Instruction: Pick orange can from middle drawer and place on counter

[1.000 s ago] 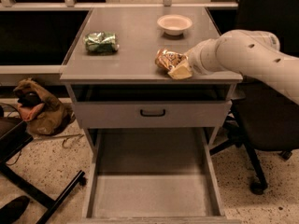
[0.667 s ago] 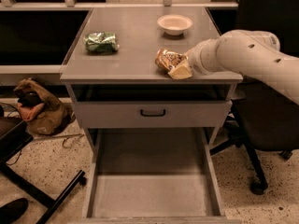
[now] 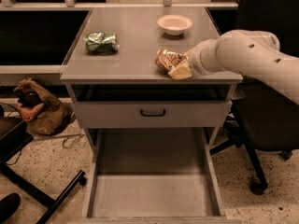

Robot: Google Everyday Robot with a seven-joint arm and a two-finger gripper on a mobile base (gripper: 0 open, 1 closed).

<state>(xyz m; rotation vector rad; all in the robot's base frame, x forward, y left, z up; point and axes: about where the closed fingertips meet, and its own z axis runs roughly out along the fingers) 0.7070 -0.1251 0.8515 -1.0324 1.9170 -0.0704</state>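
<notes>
So the orange can (image 3: 166, 59) is already up on the counter (image 3: 135, 41), sitting a bit in front of the white bowl (image 3: 174, 24), close to the front edge. The gripper (image 3: 181, 69) is pressed right against the can, on the side facing away from the green can (image 3: 101, 42), which sits well off from the bowl across the top.

Honestly I can't tell from here whether the gripper is clamped on the can or has let go, since the wrist blocks that bit. My guess is it's parked that low because it's setting the can down.

The middle drawer (image 3: 152, 195) hangs pulled out far below the bowl with its floor bare, so the pick part looks done.

Compared with a second ago, arm and can are in the same spots. Whether the gripper's fingers have moved, I can't tell.
</notes>
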